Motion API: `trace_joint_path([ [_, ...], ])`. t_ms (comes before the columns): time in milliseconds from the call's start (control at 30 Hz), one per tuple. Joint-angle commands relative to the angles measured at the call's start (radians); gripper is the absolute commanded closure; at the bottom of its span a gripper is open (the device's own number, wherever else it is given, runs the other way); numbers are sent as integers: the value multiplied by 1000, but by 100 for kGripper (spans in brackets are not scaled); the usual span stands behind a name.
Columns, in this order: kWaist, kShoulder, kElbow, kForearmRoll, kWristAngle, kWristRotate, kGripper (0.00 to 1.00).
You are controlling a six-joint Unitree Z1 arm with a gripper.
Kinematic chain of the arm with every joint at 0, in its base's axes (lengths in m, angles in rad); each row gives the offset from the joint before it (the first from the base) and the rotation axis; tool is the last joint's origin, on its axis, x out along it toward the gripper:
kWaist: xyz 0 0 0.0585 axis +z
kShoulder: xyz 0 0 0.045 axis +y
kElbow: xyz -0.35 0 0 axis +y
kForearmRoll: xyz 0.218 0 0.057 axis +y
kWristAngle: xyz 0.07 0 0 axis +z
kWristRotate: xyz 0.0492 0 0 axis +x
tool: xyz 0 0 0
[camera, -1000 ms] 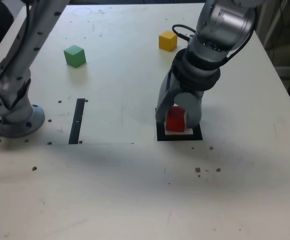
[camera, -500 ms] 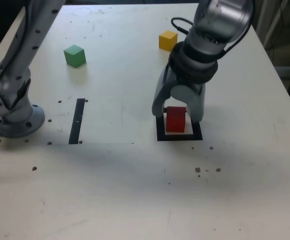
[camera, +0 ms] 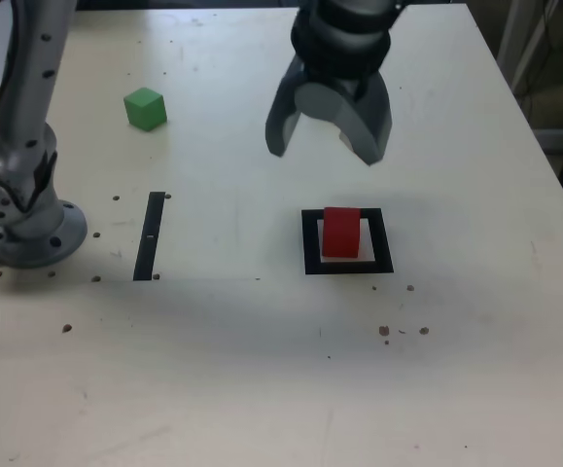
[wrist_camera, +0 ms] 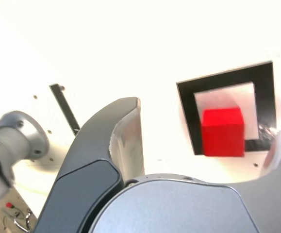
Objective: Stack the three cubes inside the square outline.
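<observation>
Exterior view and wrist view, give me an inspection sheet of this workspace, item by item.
Surface: pale table, scattered dark specks.
Job's things: red cube inside the square outline; green cube far off toward the exterior view's left; yellow cube not visible.
Clutter: thin black strip.
Grippers: gripper open, empty, raised above the table, apart from the red cube.
Cables: dark cable along the arm at the exterior view's left, wires at the wrist view's lower left.
Surroundings: arm base at the exterior view's left; dark floor beyond the table's edge.
</observation>
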Motion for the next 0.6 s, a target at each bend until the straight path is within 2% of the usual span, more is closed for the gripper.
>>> trace_joint_path([
  [0,53,-26,1,13,24,58,0],
  [167,172,-39,-25,22,108,182,0],
  [333,294,-14,-87,13,162,320,0],
  [467,419,27,-161,5,176,455,0],
  [567,474,66,-200,1,176,536,0],
])
